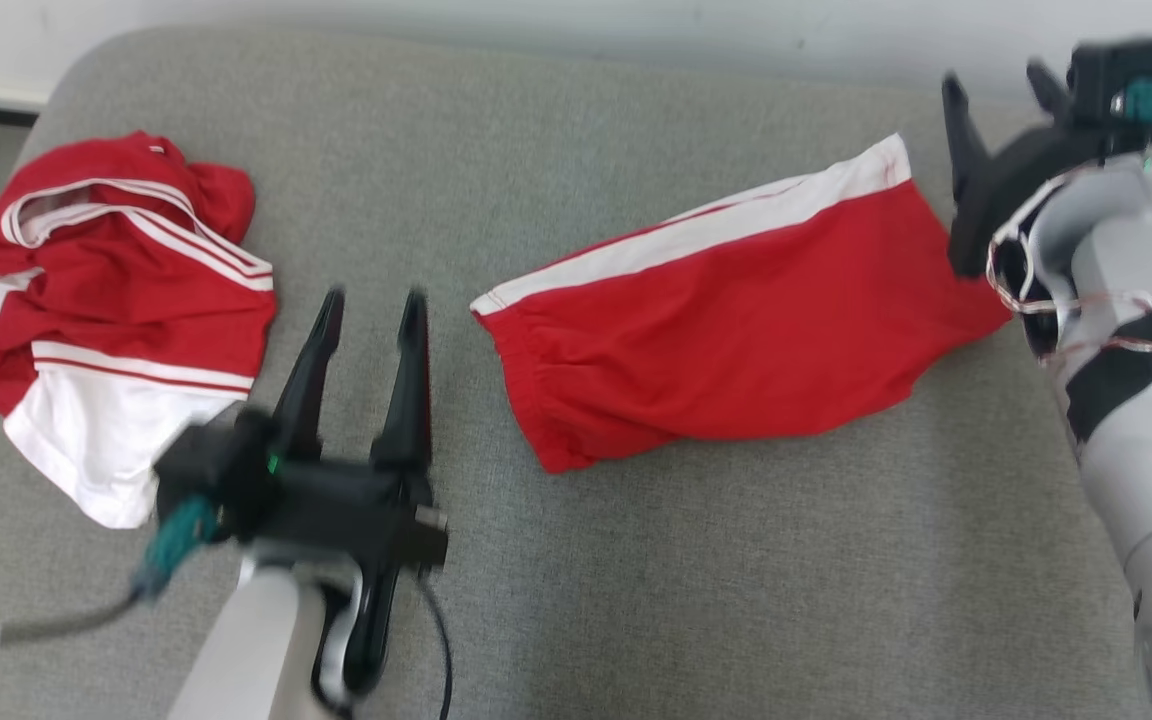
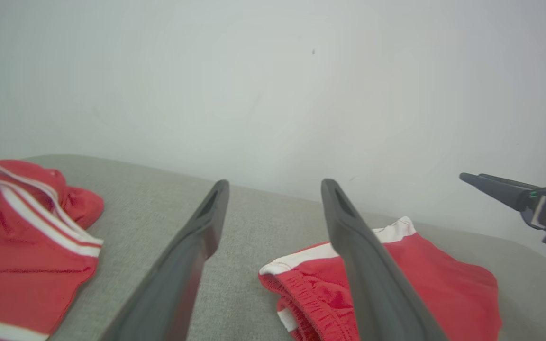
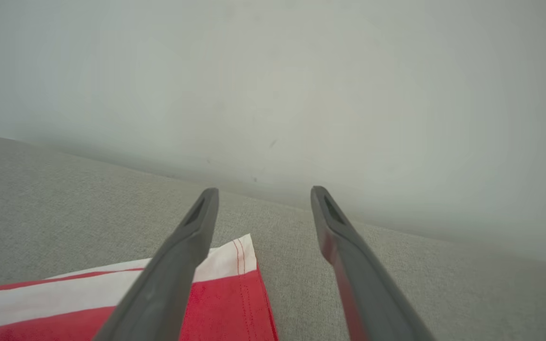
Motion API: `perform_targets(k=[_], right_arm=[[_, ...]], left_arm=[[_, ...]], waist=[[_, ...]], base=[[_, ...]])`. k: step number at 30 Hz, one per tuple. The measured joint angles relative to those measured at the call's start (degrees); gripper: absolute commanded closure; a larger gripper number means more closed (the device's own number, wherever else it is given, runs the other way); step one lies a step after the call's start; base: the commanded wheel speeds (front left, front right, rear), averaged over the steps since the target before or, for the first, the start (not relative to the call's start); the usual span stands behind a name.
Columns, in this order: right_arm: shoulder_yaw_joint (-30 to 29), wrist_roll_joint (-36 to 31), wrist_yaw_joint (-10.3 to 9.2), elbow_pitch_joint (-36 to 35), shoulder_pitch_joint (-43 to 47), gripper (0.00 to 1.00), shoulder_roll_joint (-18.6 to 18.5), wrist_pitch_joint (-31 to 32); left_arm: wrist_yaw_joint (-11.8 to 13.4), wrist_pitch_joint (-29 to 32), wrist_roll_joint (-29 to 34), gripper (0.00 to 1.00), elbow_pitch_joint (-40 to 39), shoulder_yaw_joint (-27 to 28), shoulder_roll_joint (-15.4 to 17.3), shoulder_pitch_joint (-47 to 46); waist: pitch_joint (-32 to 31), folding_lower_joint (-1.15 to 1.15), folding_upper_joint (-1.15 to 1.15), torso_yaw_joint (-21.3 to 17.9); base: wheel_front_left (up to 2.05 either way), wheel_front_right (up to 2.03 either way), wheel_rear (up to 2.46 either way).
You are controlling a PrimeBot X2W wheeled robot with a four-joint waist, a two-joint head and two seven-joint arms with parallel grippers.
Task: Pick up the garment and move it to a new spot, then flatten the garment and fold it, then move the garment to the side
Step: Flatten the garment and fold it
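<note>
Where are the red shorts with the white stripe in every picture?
Head view: red shorts right of middle.
Left wrist view: shorts at lower right.
Right wrist view: shorts in bottom-left corner.
Shared landmark: the grey cushion under them, against the white wall.

On the cushion (image 1: pixel 576 560), the folded shorts (image 1: pixel 736 330) lie right of centre; the crumpled jersey (image 1: pixel 116 300) lies at the left, well apart.

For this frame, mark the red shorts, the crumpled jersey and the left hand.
red shorts (image 1: pixel 736 330), head view, middle of the red panel.
crumpled jersey (image 1: pixel 126 300), head view, red fabric below the striped collar.
left hand (image 1: pixel 374 297), head view, midway between its open fingertips.
</note>
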Motion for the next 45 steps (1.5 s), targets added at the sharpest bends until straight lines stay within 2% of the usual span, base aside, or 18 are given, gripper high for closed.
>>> perform_targets(k=[5, 12, 20, 32, 44, 45], right_arm=[[-3.3, 1.2, 0.0, 3.0, 4.2, 0.0, -0.7, 4.6], [-7.2, 1.5, 0.0, 4.3, 7.2, 0.0, -3.2, 12.2], [-12.4, -0.8, 0.0, 4.7, 6.0, 0.0, -5.2, 21.5], [-21.4, -8.1, 0.0, 4.7, 3.1, 0.0, -6.9, 28.0], [-25.8, -16.2, -0.23, 3.1, 0.5, 0.0, -5.2, 37.6], [-25.9, -16.9, -0.24, 2.9, 0.5, 0.31, -5.1, 38.7]], left_arm=[[-1.7, 0.0, 6.2, 0.0, -8.4, 2.6, -0.2, 10.7], [-2.5, 0.0, 7.9, 0.0, -14.4, 3.9, -1.5, 19.5], [-2.9, 0.0, 9.3, 0.0, -16.6, 2.5, -1.9, 20.3], [-2.4, 0.0, 9.6, 0.0, -16.4, -1.5, -2.0, 19.2], [-1.9, 0.0, 7.7, 0.0, -16.1, -1.4, -2.0, 18.1], [-1.9, 0.0, 7.6, 0.0, -16.1, -1.5, -2.0, 18.0]], waist=[[-2.9, 0.0, 0.0, -0.3], [-4.9, -0.01, 0.0, 1.2], [-3.9, -0.01, -0.01, 4.7], [1.2, 0.01, 0.0, 8.6], [4.9, 0.0, -0.01, 11.1], [4.8, 0.0, -0.01, 11.1]], base=[[0.0, 0.0, 0.0], [0.0, 0.0, 0.0], [0.0, 0.0, 0.0], [0.0, 0.0, 0.0], [0.0, 0.0, 0.0], [0.0, 0.0, 0.0]])
